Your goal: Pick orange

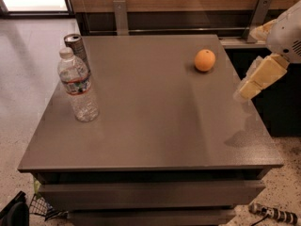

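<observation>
The orange (205, 60) is a small round fruit resting on the grey table (155, 121), near its far right corner. My gripper (248, 89), cream-coloured on a white arm, hangs at the right edge of the view, just over the table's right edge. It is to the right of the orange and nearer the camera, apart from it and holding nothing that I can see.
A clear water bottle (78, 86) stands upright on the left side of the table, with a metal can (76, 46) just behind it. A wooden wall panel with metal brackets (121, 15) runs behind the table. A dark cabinet (277, 112) stands to the right.
</observation>
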Controlling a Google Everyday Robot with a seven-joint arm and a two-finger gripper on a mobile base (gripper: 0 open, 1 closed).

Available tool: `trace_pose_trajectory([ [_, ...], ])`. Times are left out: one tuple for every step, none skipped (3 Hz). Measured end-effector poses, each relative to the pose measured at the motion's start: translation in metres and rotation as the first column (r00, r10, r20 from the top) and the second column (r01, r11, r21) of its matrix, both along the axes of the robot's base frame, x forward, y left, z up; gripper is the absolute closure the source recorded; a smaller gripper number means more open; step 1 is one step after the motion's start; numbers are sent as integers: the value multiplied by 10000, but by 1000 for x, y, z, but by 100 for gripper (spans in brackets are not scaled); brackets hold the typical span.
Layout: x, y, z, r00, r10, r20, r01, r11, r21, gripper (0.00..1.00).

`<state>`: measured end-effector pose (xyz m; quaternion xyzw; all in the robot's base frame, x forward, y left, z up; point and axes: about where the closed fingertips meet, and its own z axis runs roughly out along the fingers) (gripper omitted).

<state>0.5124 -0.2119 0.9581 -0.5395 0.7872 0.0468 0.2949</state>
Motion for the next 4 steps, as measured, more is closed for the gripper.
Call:
trace_pose_trajectory([
  [53, -2, -22, 9938, -625, 917, 329, 9552, 2940, 0],
  [78, -16, -27, 9788, -1242, 1631, 442, 9047, 4237, 0],
  [93, -30, -31, 9609, -1802, 2105, 613, 8791, 4727, 0],
  [98, -29, -34, 9613, -1812, 2075, 605, 8737, 4826, 0],
])
